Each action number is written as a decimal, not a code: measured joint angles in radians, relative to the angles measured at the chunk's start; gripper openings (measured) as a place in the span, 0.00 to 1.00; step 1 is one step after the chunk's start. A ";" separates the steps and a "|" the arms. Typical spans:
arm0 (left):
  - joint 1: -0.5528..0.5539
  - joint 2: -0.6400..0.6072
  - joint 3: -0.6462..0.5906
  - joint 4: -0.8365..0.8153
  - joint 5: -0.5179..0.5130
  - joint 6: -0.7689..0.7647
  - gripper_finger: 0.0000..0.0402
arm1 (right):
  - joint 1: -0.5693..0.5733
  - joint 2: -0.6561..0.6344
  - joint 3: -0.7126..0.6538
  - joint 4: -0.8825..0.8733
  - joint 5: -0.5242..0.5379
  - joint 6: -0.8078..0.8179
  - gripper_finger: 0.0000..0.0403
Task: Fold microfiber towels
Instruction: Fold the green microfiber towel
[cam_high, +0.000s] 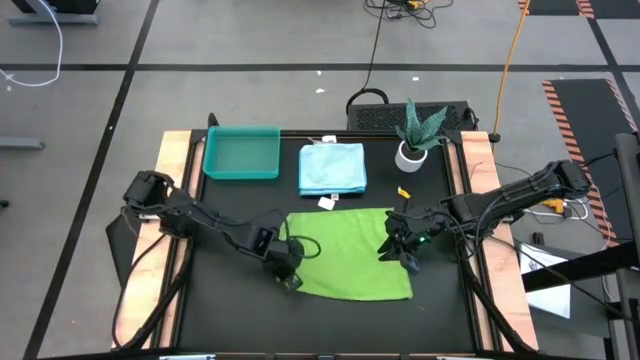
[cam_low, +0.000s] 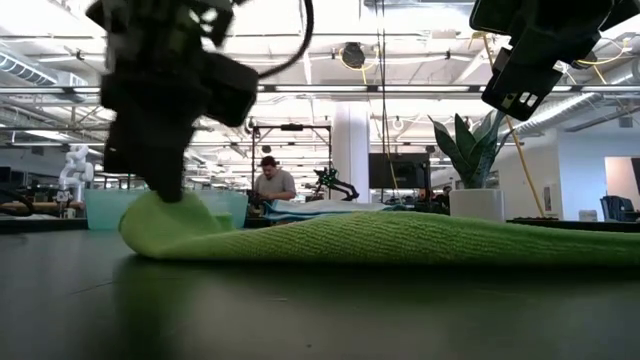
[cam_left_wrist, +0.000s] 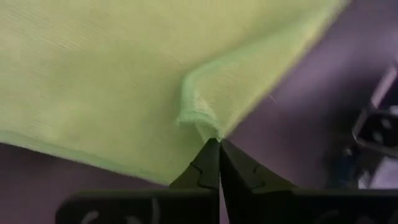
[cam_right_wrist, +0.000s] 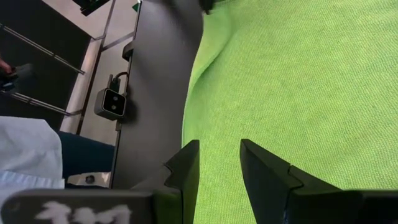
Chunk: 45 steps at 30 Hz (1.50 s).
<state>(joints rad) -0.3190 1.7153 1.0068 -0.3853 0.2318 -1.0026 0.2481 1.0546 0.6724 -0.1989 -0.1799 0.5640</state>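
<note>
Green towel (cam_high: 352, 255) lies flat, unfolded, beside a folded pale blue towel (cam_high: 332, 168); left gripper (cam_left_wrist: 216, 144) jaws clenched on its corner, right gripper (cam_right_wrist: 217, 158) jaws parted above it

Green towel (cam_high: 352, 254) flat, corner puckered

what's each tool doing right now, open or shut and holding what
Left tool: shut on an edge of the green towel.
Right tool: open, holding nothing, above the green towel's right side.
</note>
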 joint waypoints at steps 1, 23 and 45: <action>-0.017 0.000 0.004 0.002 0.006 -0.002 0.01 | 0.000 0.000 0.000 0.000 0.000 0.000 0.27; -0.249 -0.002 0.084 -0.141 -0.361 -0.005 0.02 | 0.000 0.000 -0.027 -0.006 0.001 -0.001 0.27; -0.307 -0.002 0.084 0.112 -0.266 0.030 0.02 | 0.000 0.000 -0.068 0.004 0.002 0.022 0.27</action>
<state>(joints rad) -0.6260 1.7138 1.0904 -0.2728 -0.0338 -0.9725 0.2481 1.0550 0.6044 -0.1951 -0.1783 0.5865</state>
